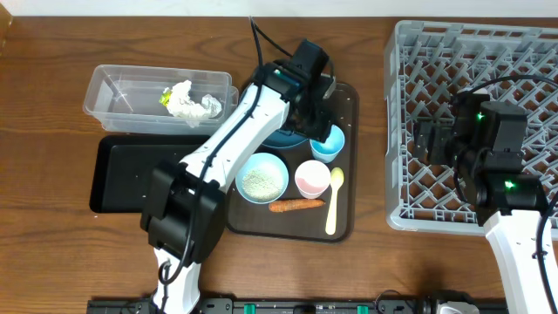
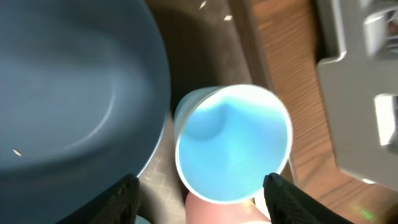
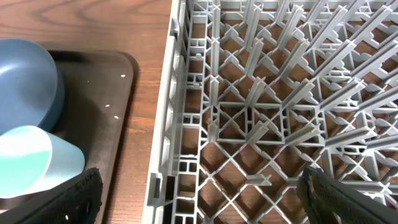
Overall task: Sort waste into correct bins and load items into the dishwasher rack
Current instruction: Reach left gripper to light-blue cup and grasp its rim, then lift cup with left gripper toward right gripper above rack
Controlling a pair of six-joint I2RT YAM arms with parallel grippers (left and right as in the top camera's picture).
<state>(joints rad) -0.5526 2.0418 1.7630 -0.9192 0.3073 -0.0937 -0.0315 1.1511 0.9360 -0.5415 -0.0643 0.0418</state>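
Observation:
My left gripper (image 1: 316, 122) hovers open over the brown serving tray, above the light blue cup (image 2: 233, 149), whose mouth shows between the two fingers without either gripping it. The large dark blue bowl (image 2: 68, 81) lies to its left and the pink cup (image 2: 217, 211) just below. The small light blue bowl (image 1: 261, 177) holds rice; the carrot piece (image 1: 296, 206) and the pale yellow spoon (image 1: 334, 201) lie near the tray's front. The tissue (image 1: 190, 100) and the wrapper (image 1: 164, 98) sit in the clear tub (image 1: 109, 92). My right gripper (image 3: 205, 199) is open over the dishwasher rack (image 3: 261, 112), holding nothing.
The black tray (image 1: 122, 179) lies in front of the clear tub, left of the brown serving tray (image 1: 346, 100). A strip of bare wood (image 1: 370, 131) separates the serving tray from the rack's left wall. My left arm crosses over the black tray and the serving tray.

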